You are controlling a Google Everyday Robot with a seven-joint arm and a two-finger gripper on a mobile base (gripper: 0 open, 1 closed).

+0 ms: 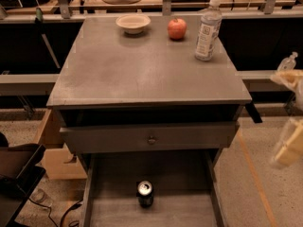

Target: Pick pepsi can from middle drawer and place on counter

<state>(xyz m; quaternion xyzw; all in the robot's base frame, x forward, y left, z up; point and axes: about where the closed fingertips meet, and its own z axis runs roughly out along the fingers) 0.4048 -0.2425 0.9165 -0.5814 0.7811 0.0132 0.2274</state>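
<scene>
The pepsi can [145,193] stands upright on the floor of the open middle drawer [189,212], near the drawer's middle. The counter [142,65] is the wide grey cabinet top above it. My gripper [289,145] shows only as blurred cream and white shapes at the right edge of the camera view. It is beside the cabinet a little above counter height, well to the right of the can and touching nothing.
On the far side of the counter stand a clear plastic bottle [207,30], a red apple [176,28] and a pale bowl [133,23]. The upper drawer front with a round knob [151,139] overhangs the open drawer. A cardboard box [57,160] sits on the floor to the left.
</scene>
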